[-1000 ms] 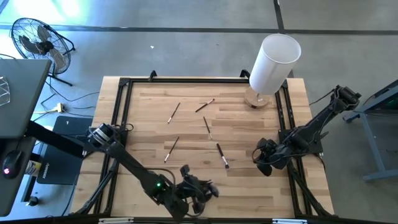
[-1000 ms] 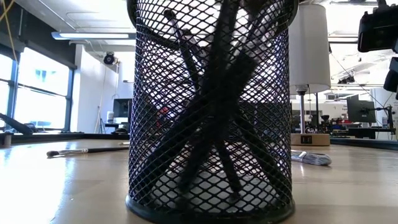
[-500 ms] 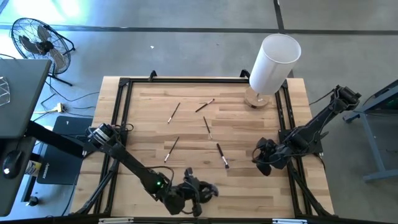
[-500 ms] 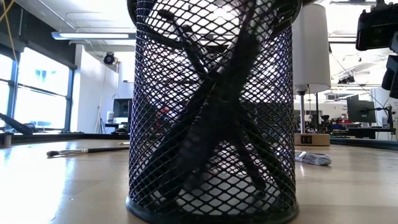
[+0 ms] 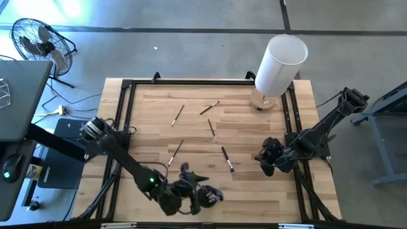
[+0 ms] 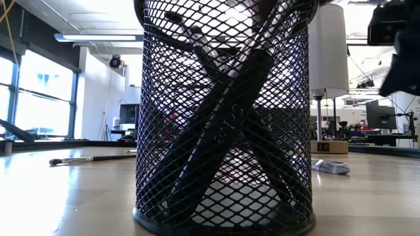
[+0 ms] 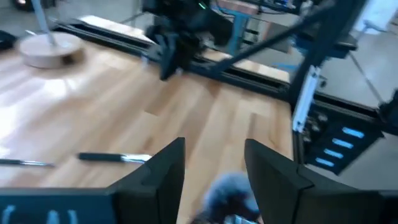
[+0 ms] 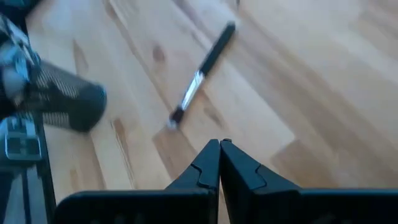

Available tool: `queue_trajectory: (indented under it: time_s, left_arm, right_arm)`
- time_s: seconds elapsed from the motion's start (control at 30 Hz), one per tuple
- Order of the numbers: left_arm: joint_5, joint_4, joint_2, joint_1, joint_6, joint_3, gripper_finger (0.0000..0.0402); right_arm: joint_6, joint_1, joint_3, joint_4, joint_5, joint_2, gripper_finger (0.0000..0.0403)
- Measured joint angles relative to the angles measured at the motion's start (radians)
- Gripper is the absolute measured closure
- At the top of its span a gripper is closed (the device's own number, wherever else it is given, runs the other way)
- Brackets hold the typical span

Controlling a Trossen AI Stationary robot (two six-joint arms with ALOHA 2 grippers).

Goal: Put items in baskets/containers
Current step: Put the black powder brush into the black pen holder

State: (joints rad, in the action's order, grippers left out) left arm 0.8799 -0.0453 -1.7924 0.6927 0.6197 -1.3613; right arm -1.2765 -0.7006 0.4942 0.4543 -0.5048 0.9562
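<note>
Black mesh cup (image 6: 222, 115) stands at the near table edge, brushes (image 6: 223, 131) crossed inside. The left gripper (image 5: 194, 189) hovers beside it, fingers parted and empty; backing off carelessly could tip it. The right gripper (image 8: 219, 163), pinched shut and empty, nears a loose brush (image 8: 202, 73). A white cylinder (image 5: 280, 65) stands well clear.

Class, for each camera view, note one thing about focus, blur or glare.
High view: sharp, evenly lit table. Low view: mesh cup fills the frame, dark against bright ceiling lights. Left wrist view: blurred all over, with soft glare on the wood. Right wrist view: the brush and wood are soft.
</note>
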Motion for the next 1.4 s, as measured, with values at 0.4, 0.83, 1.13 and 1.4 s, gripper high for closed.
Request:
queue_trajectory:
  time_s: [0.4,0.83,1.13,1.4]
  left_arm:
    - [-0.216,-0.401,0.145,-0.125,0.233,0.000,0.0392]
    - [-0.231,-0.666,0.158,-0.149,0.278,0.005,0.0401]
    - [-0.255,-0.374,0.391,-0.149,0.272,0.403,0.0401]
    - [-0.300,-0.186,0.676,-0.150,0.165,0.714,0.0401]
  right_arm:
    - [0.051,0.000,0.000,-0.092,-0.137,0.000,0.0396]
    - [0.157,0.001,0.000,-0.114,-0.157,0.000,0.0402]
    - [0.203,0.112,0.046,-0.241,-0.002,0.158,0.0402]
    - [0.219,0.234,0.374,0.032,0.227,0.496,0.0403]
